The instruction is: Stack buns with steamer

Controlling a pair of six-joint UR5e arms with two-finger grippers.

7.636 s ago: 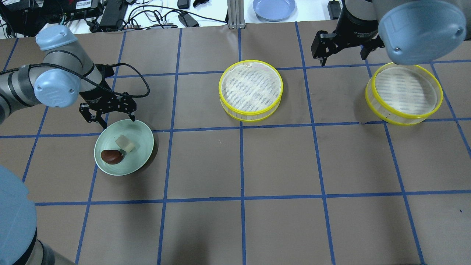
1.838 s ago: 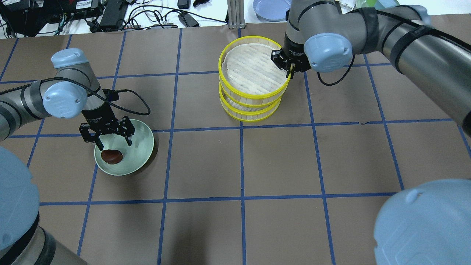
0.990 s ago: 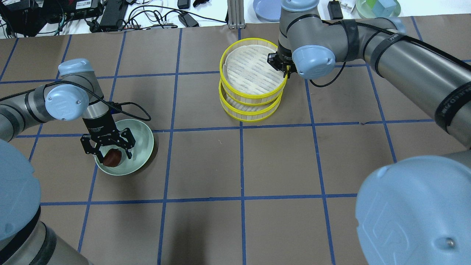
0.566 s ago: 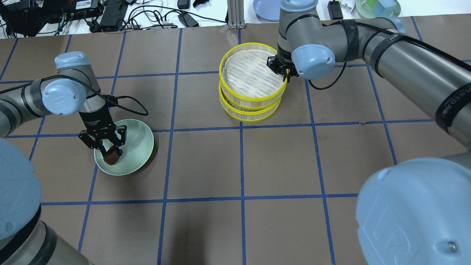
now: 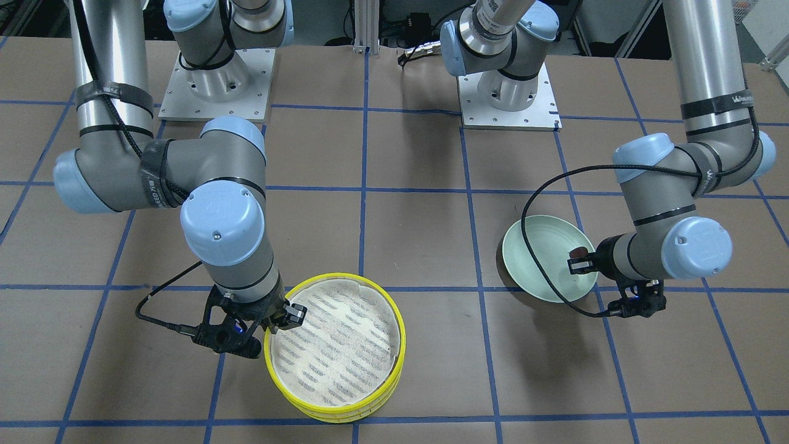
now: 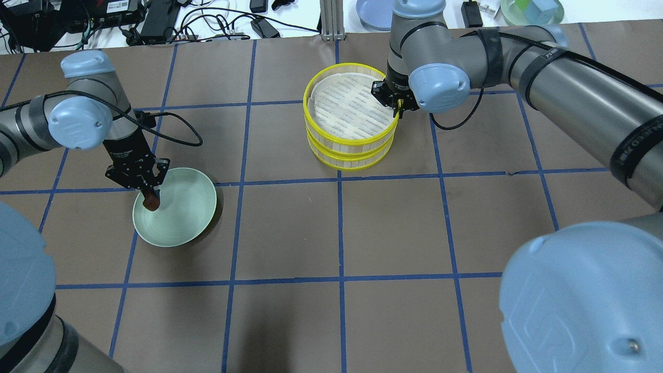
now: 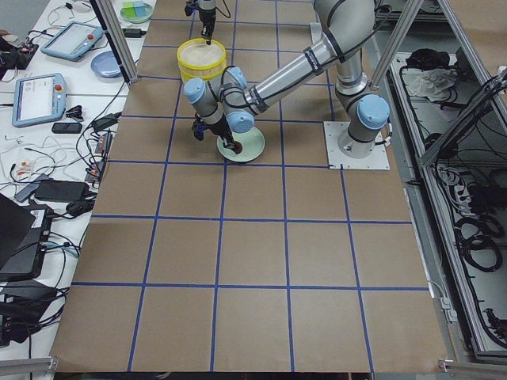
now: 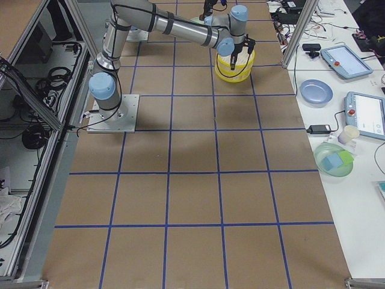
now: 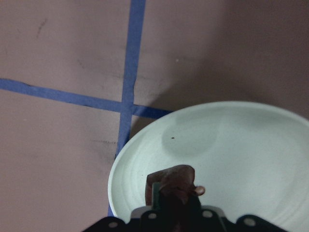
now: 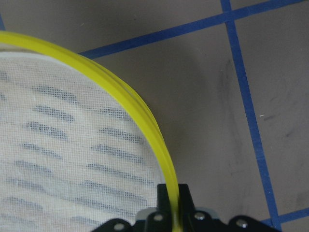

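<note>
My left gripper (image 6: 150, 197) is shut on the dark reddish-brown bun (image 6: 152, 204) and holds it just above the back left rim of the pale green plate (image 6: 181, 217). The bun also shows between the fingers in the left wrist view (image 9: 171, 180). My right gripper (image 6: 396, 105) is shut on the yellow rim of the upper steamer tier (image 6: 347, 103), which sits over the lower tier (image 6: 352, 161) in line with it. The rim shows pinched in the right wrist view (image 10: 145, 116). The cream bun is hidden.
The plate (image 5: 542, 259) holds nothing else. A blue plate (image 6: 380, 10), cables and power bricks lie beyond the table's far edge. Brown table surface with blue tape grid lies between the plate and the steamer stack (image 5: 336, 345).
My left gripper closed on the brown bun and lifted it off the plate toward its back left rim. My right gripper brought the upper tier down and in line over the lower one.
</note>
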